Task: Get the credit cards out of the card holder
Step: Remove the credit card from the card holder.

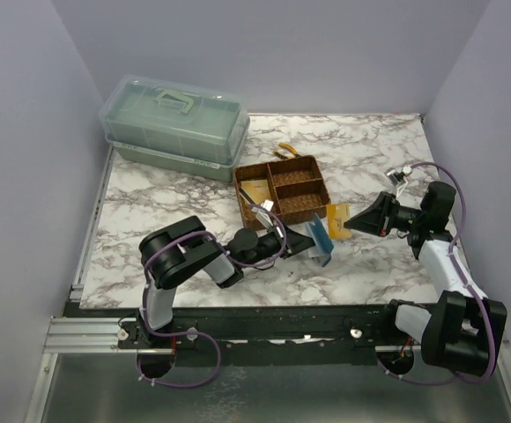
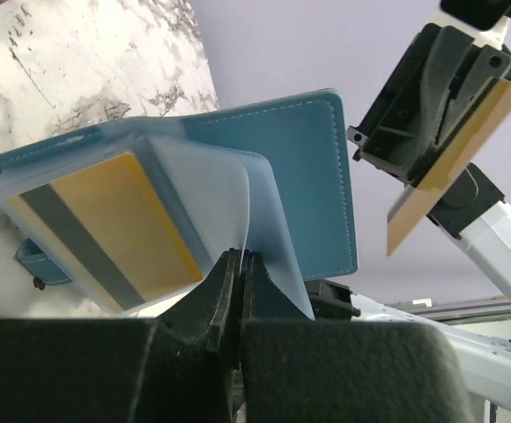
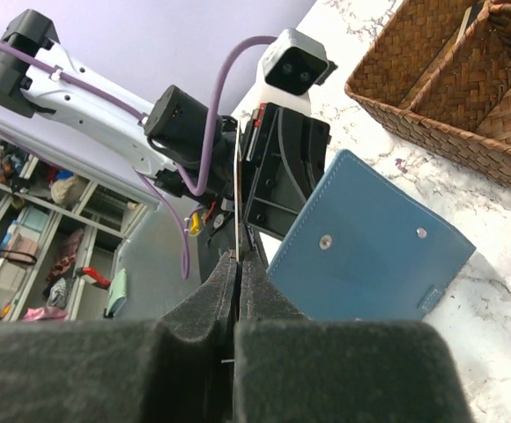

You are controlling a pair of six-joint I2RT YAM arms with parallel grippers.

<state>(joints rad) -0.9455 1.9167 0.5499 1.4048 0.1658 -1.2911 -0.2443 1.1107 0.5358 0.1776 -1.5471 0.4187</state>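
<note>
Closest to me, the left gripper has its fingers pinched tight on the lower edge of a clear sleeve inside the card holder. The holder stands open like a book just above those fingertips, lifted off the marble table. A yellow card with a grey stripe sits in a sleeve to the left of the fingertips, so that one is not out yet. Whether more hide behind it I cannot tell.

Just past the holder's blue cover, the right gripper is clamped shut on a gold card. That card is gripped by one edge and hangs in the air clear of the holder, with a gap between them. So it is out but not yet set down.

Beyond both sets of fingers lies the woven tray. Something flat and yellowish rests in its left compartment, perhaps a card already removed, though it is too small to be sure. Behind the tray are yellow-handled pliers, and farthest back is a green plastic box.

I'd judge the job partway done: the held card wants putting down, and the yellow one has to be drawn from its sleeve.
</note>
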